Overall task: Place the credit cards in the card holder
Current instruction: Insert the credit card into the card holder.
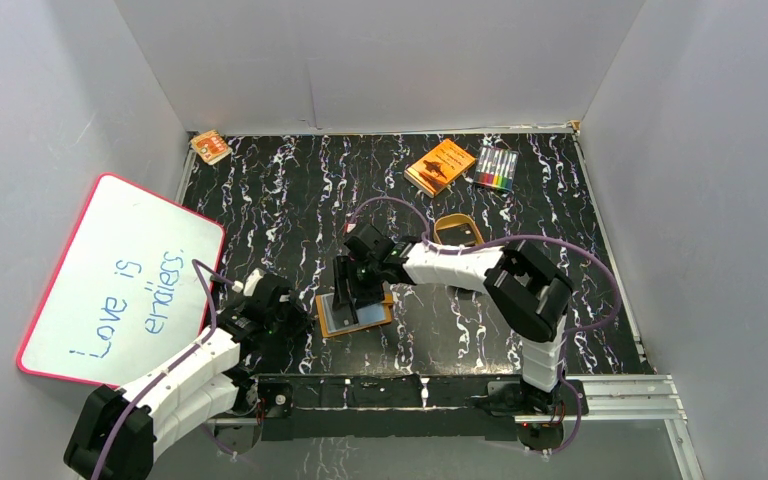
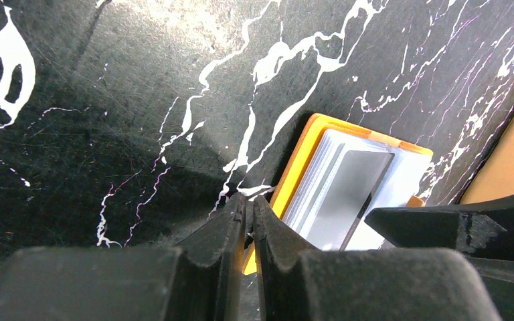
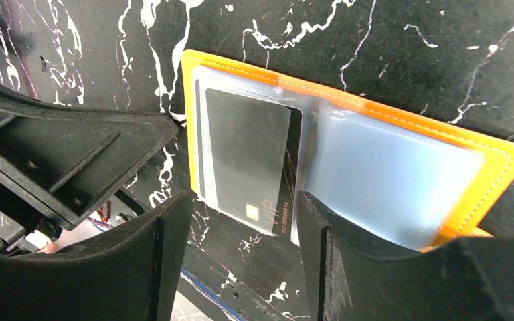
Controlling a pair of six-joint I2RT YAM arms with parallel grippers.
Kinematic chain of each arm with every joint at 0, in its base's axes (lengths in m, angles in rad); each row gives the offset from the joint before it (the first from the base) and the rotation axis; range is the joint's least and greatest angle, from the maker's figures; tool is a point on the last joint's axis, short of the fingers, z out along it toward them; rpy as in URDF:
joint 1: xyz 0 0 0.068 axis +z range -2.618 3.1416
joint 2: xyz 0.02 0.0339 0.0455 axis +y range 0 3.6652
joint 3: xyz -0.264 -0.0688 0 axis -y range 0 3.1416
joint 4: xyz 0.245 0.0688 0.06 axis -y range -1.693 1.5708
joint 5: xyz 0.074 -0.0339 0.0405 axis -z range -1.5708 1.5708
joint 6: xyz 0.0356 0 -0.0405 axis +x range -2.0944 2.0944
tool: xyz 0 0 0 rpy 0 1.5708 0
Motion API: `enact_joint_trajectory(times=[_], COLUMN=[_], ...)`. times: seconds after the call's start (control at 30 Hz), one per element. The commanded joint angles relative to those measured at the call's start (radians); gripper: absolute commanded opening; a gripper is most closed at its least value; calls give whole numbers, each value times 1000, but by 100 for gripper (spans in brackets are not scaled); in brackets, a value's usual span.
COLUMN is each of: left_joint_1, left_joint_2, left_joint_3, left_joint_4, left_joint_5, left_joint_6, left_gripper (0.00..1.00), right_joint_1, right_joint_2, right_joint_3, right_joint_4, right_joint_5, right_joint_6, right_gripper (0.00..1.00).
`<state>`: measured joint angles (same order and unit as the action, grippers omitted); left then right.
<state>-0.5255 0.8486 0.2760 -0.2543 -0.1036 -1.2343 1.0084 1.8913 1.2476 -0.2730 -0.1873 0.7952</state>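
Right tool (image 3: pixel 241 207) stands released, its jaws either side of a dark glossy credit card (image 3: pixel 247 154) that sits most of the way into a clear plastic sleeve of the open card holder (image 3: pixel 502 164), flat on the marbled black bench (image 3: pixel 388 40). Left tool (image 2: pixel 249 204) is clenched on the holder's stitched orange leather edge. The card probably needs a last push home; other cards I cannot see
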Motion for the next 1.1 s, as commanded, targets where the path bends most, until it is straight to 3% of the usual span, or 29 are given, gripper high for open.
enact_joint_trajectory(times=[0.0, 0.2, 0.47, 0.6, 1.07], left_joint_1=[-4, -4, -4, -4, -4], left_joint_2=[7, -1, 5, 21, 42], left_joint_3=[-11, -11, -2, 0, -12], left_joint_4=[-106, -114, -137, -139, -111], left_joint_5=[-2, -7, -40, -51, -39], left_joint_6=[15, 16, 15, 10, 14], left_gripper=[10, 10, 10, 10, 9], right_joint_1=[-4, -7, -16, -17, -14], right_joint_2=[-65, -134, -119, -69, 10], right_joint_3=[35, -3, 15, 19, 7], right_joint_4=[-42, -61, -106, -119, -99], right_joint_5=[66, 212, 203, 140, 34], right_joint_6=[-32, -53, -147, -162, -167], right_gripper=[67, 62, 14, 1, 0])
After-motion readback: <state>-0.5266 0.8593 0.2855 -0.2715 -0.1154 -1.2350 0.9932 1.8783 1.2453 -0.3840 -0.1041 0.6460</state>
